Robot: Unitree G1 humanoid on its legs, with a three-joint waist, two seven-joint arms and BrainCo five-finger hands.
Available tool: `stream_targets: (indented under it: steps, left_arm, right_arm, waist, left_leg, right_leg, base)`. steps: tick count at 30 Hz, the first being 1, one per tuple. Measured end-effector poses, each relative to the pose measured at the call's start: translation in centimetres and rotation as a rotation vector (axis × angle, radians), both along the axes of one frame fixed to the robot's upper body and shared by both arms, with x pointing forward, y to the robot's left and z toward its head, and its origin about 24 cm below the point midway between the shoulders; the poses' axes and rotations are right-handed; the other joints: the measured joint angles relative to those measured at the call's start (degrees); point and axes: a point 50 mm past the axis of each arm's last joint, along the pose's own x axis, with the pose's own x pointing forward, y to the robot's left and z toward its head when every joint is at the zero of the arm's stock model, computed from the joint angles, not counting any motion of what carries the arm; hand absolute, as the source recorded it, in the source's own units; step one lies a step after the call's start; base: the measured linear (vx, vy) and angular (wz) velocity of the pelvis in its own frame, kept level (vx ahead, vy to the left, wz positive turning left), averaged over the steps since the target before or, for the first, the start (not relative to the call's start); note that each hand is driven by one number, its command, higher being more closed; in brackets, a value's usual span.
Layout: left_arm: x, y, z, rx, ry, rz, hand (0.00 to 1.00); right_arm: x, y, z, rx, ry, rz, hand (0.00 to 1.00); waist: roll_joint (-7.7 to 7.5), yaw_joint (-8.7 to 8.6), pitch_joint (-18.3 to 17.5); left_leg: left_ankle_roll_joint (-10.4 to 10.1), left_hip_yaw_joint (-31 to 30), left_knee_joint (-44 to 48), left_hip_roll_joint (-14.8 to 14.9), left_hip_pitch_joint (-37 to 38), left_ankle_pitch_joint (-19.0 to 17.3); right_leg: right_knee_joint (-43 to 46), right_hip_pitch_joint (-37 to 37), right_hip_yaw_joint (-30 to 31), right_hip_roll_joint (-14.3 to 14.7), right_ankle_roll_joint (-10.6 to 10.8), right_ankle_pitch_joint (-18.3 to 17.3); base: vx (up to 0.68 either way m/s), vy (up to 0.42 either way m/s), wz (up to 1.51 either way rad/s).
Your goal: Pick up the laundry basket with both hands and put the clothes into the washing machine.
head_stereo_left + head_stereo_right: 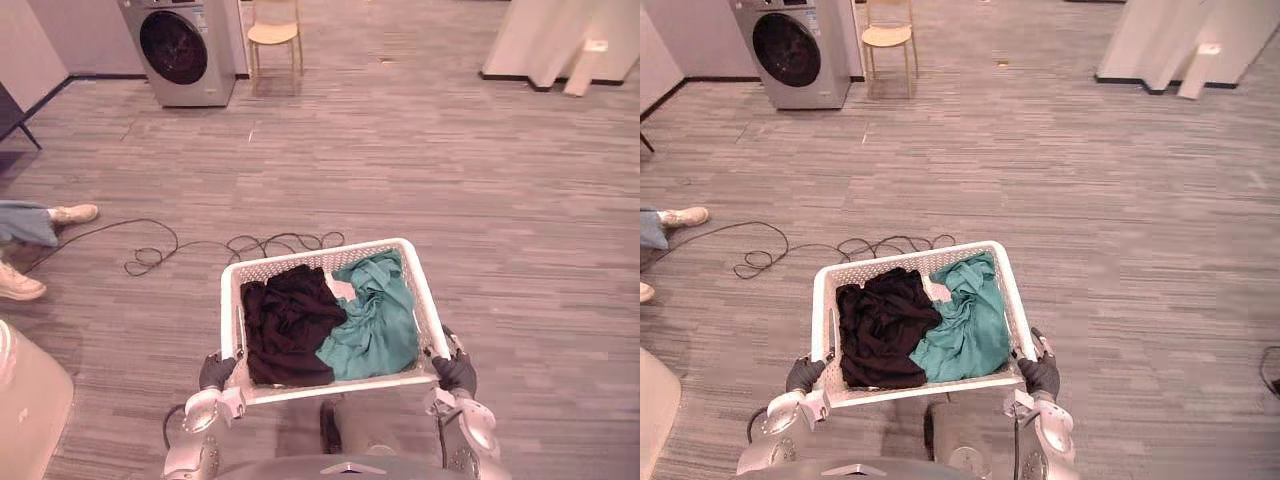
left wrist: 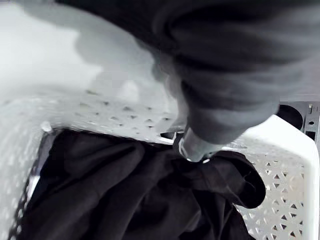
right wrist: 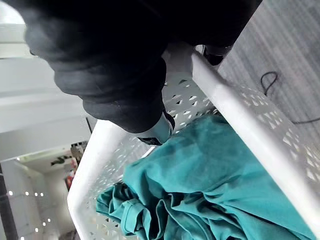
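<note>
Carrying laundry basket (image 1: pixel 290 262) (clothes (image 1: pixel 290 320) inside) with fingers of left hand (image 1: pixel 215 372) and right hand (image 1: pixel 457 372) clamped on rim; next, likely a walk to washing machine (image 1: pixel 180 50) at eleven o'clock.

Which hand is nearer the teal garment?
Right. The right hand grips the laundry basket beside the teal garment; the left hand grips its opposite side by black clothes.

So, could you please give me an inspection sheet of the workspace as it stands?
Surface: grey wood-grain floor.
Job's things: white laundry basket held up, black garment and teal garment inside; washing machine far ahead-left, door apparently shut.
Clutter: nothing seen.
Hands: left hand and right hand each curled round a near corner of the basket's rim.
Cables: black cable looped on the floor beyond the basket.
Surroundings: wooden chair beside the washing machine; a person's shoes at the left.
</note>
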Motion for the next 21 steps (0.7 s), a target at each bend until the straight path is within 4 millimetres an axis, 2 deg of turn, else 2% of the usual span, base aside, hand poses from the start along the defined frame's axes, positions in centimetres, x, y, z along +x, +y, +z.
stream_targets:
  steps: [1, 2, 4, 6, 7, 8, 9, 10, 11, 12, 13, 14, 15, 16, 17, 18, 19, 20, 21]
  left_arm:
    - [-0.2, 0.0, -0.1, -0.005, 0.006, 0.009, 1.0]
    - [-0.5, 0.0, -0.3, -0.015, 0.014, 0.022, 1.0]
    - [-1.1, 0.1, -0.6, -0.026, 0.031, 0.046, 1.0]
    - [-1.4, -0.1, -0.7, -0.035, 0.038, 0.057, 1.0]
    - [-1.5, -0.1, -0.8, -0.043, 0.042, 0.068, 1.0]
    - [-1.6, -0.2, -0.8, -0.045, 0.044, 0.069, 1.0]
    - [-1.6, -0.4, -0.9, -0.055, 0.047, 0.074, 1.0]
    - [-1.6, -0.4, -0.9, -0.056, 0.049, 0.075, 1.0]
    - [-1.8, -0.7, -1.1, -0.06, 0.057, 0.068, 1.0]
    - [-2.1, -1.0, -1.5, -0.065, 0.079, 0.054, 1.0]
    - [-2.3, -1.2, -1.8, -0.067, 0.095, 0.045, 1.0]
    - [-2.8, -1.2, -2.3, -0.065, 0.128, 0.043, 1.0]
    - [-3.1, -0.8, -2.6, -0.048, 0.144, 0.035, 1.0]
    - [-3.3, -0.7, -2.7, -0.044, 0.152, 0.031, 1.0]
    - [-3.5, 0.2, -3.0, -0.013, 0.168, 0.023, 1.0]
    - [-3.5, 0.6, -3.2, -0.001, 0.181, 0.023, 1.0]
    - [-3.6, 0.9, -3.3, 0.006, 0.19, 0.03, 1.0]
    - [-4.2, 1.7, -4.2, 0.033, 0.244, 0.016, 1.0]
    - [-4.2, 1.7, -4.2, 0.034, 0.244, 0.016, 1.0]
  right_arm:
    - [0.1, 0.1, 0.0, -0.003, 0.0, 0.01, 1.0]
    - [0.1, 0.1, 0.0, -0.007, 0.002, 0.014, 1.0]
    - [0.6, 0.6, 0.2, -0.007, -0.011, 0.019, 1.0]
    - [0.7, 0.7, 0.3, -0.011, -0.008, 0.014, 1.0]
    - [0.7, 0.7, 0.2, -0.009, -0.007, 0.012, 1.0]
    - [0.7, 0.7, 0.2, -0.01, -0.008, 0.012, 1.0]
    - [0.8, 0.6, 0.3, -0.013, -0.011, 0.011, 1.0]
    - [0.8, 0.5, 0.3, -0.015, -0.012, 0.007, 1.0]
    - [0.7, 0.3, 0.2, -0.019, -0.006, 0.0, 1.0]
    - [0.5, -0.1, 0.0, -0.028, 0.01, -0.008, 1.0]
    - [0.3, -0.3, -0.3, -0.032, 0.025, -0.01, 1.0]
    - [-0.3, -0.3, -1.4, -0.012, 0.075, -0.029, 1.0]
    - [-0.7, -0.4, -2.2, 0.003, 0.105, -0.048, 1.0]
    - [-0.7, -0.2, -2.5, 0.013, 0.117, -0.052, 1.0]
    - [-0.8, 0.5, -3.5, 0.049, 0.155, -0.051, 1.0]
    - [-1.0, 0.9, -4.3, 0.065, 0.188, -0.048, 1.0]
    - [-0.9, 1.1, -4.6, 0.074, 0.202, -0.043, 1.0]
    - [-0.6, 1.1, -6.0, 0.098, 0.268, -0.048, 1.0]
    - [-0.6, 1.1, -6.0, 0.098, 0.268, -0.048, 1.0]
  waist:
    - [0.43, 0.68, 0.0]
    - [1.29, 1.71, 0.3]
    - [0.89, 3.23, 0.6]
    - [1.07, 4.37, 0.4]
    - [1.08, 4.95, 0.4]
    - [0.99, 5.04, 0.3]
    - [1.01, 5.39, 0.1]
    - [1.01, 5.63, 0.0]
    - [1.05, 5.63, -0.3]
    - [1.63, 5.06, -0.9]
    - [2.05, 4.74, -1.5]
    - [0.5, 3.73, -3.4]
    - [-0.61, 3.19, -4.5]
    - [-1.27, 3.02, -4.9]
    - [-2.3, 2.73, -5.1]
    - [-1.3, 2.43, -4.7]
    - [-1.22, 2.54, -4.8]
    - [-0.57, 2.01, -3.9]
    - [-0.56, 2.0, -3.9]
  left_leg:
    - [0.1, 1.0, 5.8, 1.2, -2.4, 2.6]
    - [0.9, 2.6, 15.3, 4.4, -6.0, 3.9]
    - [1.4, 4.7, 21.1, 7.3, -11.2, 3.6]
    - [1.9, 6.9, 17.9, 9.1, -13.8, 2.2]
    - [2.1, 9.2, 7.8, 10.6, -14.9, 0.6]
    - [2.3, 9.7, 2.0, 10.7, -14.8, 0.2]
    - [1.7, 9.5, -12.0, 10.1, -13.6, 0.5]
    - [1.0, 9.0, -18.5, 9.5, -12.9, 1.3]
    - [0.3, 6.9, -28.7, 8.0, -11.8, 5.9]
    - [-0.5, 6.3, -34.0, 6.9, -10.9, 12.7]
    - [-0.8, 6.6, -35.7, 6.3, -10.5, 15.1]
    - [-2.1, 7.0, -38.7, 4.9, -8.8, 14.1]
    - [-1.5, 7.8, -42.0, 3.2, -7.1, 14.6]
    - [-1.5, 8.1, -43.0, 2.8, -6.8, 14.6]
    - [-1.5, 8.2, -44.4, 2.9, -6.0, 14.6]
    - [-1.4, 8.0, -44.4, 4.1, -5.8, 14.5]
    - [-1.4, 8.1, -44.4, 4.4, -5.5, 14.5]
    - [-0.7, 7.2, -51.2, 0.6, -3.1, 15.8]
    - [-0.7, 7.2, -51.2, 0.6, -3.1, 15.8]
  right_leg:
    - [-0.8, 1.8, 0.1, 0.4, -0.5, -0.5]
    - [-3.0, 6.1, 0.1, 1.4, -1.3, -1.3]
    - [-6.3, 12.0, 1.7, 1.7, -2.2, -3.1]
    - [-8.2, 14.8, 3.2, 1.2, -1.8, -3.8]
    - [-10.0, 16.9, 4.1, 0.5, -1.3, -4.2]
    - [-10.5, 17.3, 4.7, 0.1, -1.0, -4.4]
    - [-10.7, 17.7, 5.8, -0.5, -0.4, -4.7]
    - [-10.7, 17.7, 6.5, -0.6, 0.2, -5.0]
    - [-10.5, 17.7, 7.4, -1.1, 2.0, -6.2]
    - [-10.5, 18.3, 8.2, -1.2, 3.6, -7.2]
    - [-10.6, 18.6, 8.4, -1.2, 4.4, -7.7]
    - [-10.6, 18.6, 8.9, -2.8, 5.2, -8.5]
    - [-10.7, 18.7, 9.8, -3.8, 5.3, -8.5]
    - [-10.5, 18.3, 10.2, -4.0, 5.5, -8.3]
    - [-7.5, 16.9, 11.7, -3.5, 6.3, -7.0]
    - [-5.6, 14.8, 12.8, -2.8, 5.9, -7.9]
    - [-7.3, 14.5, 12.9, -2.6, 5.4, -8.5]
    - [-22.8, 13.8, 14.4, -6.8, 7.2, 0.7]
    - [-22.8, 13.8, 14.4, -6.8, 7.2, 0.7]
  base:
    - [0.53, -0.144, -0.14]
    - [0.39, -0.1, -0.22]
    - [0.48, -0.082, -0.32]
    - [0.36, 0.004, -0.37]
    - [0.32, 0.052, -0.28]
    - [0.4, 0.088, -0.44]
    - [0.28, 0.091, -0.4]
    - [0.37, 0.14, -0.56]
    - [0.4, 0.185, -0.47]
    - [0.41, 0.213, -0.41]
    - [0.41, 0.262, -0.16]
    - [0.46, 0.272, -0.02]
    - [0.44, 0.244, 0.01]
    - [0.39, 0.18, -0.08]
    - [0.2, 0.091, -0.08]
    - [0.15, 0.073, -0.12]
    - [0.05, 0.021, -0.07]
    - [0.01, 0.009, -0.07]
    - [0.0, 0.0, 0.0]
